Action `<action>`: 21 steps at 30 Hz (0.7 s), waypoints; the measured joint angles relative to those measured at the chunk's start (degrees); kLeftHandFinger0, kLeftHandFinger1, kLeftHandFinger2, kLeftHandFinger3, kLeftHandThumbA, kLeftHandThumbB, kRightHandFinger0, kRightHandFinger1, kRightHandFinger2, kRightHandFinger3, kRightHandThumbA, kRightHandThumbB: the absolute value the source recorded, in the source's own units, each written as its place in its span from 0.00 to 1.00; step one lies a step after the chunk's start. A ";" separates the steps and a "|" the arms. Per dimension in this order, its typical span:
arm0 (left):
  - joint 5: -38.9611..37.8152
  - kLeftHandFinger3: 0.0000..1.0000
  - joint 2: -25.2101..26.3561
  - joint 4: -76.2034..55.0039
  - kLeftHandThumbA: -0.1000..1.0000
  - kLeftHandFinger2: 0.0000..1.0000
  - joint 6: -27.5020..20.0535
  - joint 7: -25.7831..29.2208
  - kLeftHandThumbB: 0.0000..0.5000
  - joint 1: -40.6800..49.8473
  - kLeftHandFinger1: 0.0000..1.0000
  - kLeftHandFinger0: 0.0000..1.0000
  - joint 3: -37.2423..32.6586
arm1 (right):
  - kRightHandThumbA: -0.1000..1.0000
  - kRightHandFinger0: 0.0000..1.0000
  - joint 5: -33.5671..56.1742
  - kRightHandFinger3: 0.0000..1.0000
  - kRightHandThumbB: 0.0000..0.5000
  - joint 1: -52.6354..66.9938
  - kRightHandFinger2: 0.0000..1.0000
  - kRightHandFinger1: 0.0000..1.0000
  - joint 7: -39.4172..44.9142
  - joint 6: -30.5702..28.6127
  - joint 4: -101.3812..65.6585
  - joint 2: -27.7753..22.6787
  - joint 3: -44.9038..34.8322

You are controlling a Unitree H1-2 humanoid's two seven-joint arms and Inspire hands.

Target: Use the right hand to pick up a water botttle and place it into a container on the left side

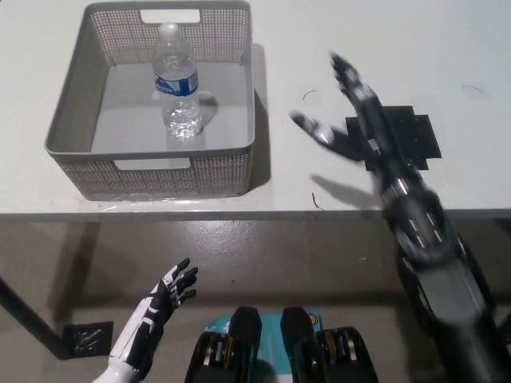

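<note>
Right robot hand raised, fingers spread; left robot hand low, open.

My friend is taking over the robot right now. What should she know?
Right hand: open, holding nothing, above the table to the right of the basket.
Left hand: open, resting low, below the table edge.
Bottle: standing upright inside the basket, free of both hands.
Done: bottle is in the basket on the left.
Left: probably only bringing the right arm back to rest.
</note>
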 measured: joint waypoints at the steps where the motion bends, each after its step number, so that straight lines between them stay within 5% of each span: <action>1: 0.00 1.00 0.00 0.07 1.00 1.00 0.00 0.00 0.47 0.00 1.00 1.00 0.00 | 1.00 1.00 0.12 1.00 0.82 2.30 1.00 1.00 0.01 -0.02 -1.82 -0.23 -0.11; 6: -0.01 1.00 0.02 0.27 1.00 1.00 0.00 0.00 0.44 0.01 1.00 1.00 0.01 | 1.00 1.00 1.74 1.00 0.73 16.35 1.00 1.00 0.14 -1.08 -12.67 -0.63 -0.65; 16: 0.01 1.00 0.37 0.24 1.00 1.00 -0.02 0.00 0.44 0.07 1.00 1.00 0.08 | 0.99 1.00 7.35 1.00 0.72 32.89 1.00 1.00 1.52 -9.06 -16.47 -0.32 -1.74; 21: 0.02 1.00 0.38 0.26 1.00 1.00 -0.02 0.00 0.41 0.10 1.00 1.00 0.06 | 0.96 1.00 8.86 1.00 0.81 34.35 1.00 1.00 2.13 -11.13 -15.14 0.40 -1.79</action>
